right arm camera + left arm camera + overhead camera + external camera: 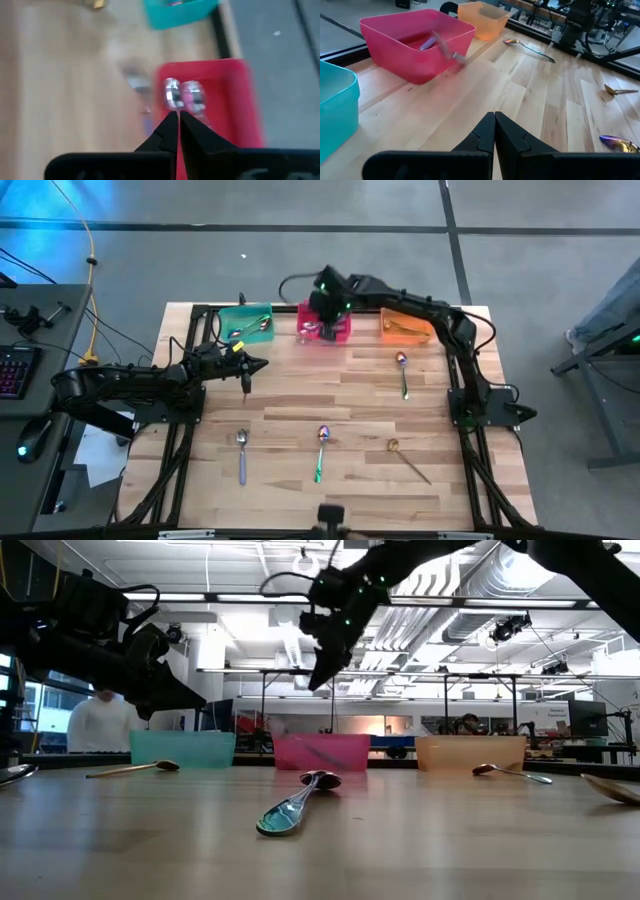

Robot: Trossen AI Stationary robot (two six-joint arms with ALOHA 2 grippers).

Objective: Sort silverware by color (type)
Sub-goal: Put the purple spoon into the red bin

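- High view, looking straight down: a butcher-block counter (330,395) carries three bins along its far edge: a teal bin (246,323) towards the far left corner, a pink bin (325,325) in the middle, and an orange bin (405,327) towards the far right corner. The right hand (327,308) hovers over the pink bin with its fingers closed on nothing. The left hand (252,366) hangs near the teal bin, closed and empty. Four spoons lie loose: a green-handled spoon (403,374) near the orange bin, and along the near edge a lavender spoon (242,454), a second green spoon (321,450) and a gold spoon (408,459).
- Low view, level with the counter: the near green spoon lies in front of the pink bin, bowl raised slightly off the wood. The right hand hangs above that bin.
- Left wrist view: the left hand's two fingertips meet, holding nothing. A lavender handle leans inside the pink bin.
- Right wrist view: blurred, but two shiny spoon bowls (181,95) show inside the pink bin, just beyond the closed fingers.
- Handling, as a judgement: the spoons look light, stiff and slick, lying nearly flat. Pinching across the slim handle near its middle seems safest, since the polished bowl would likely slip.
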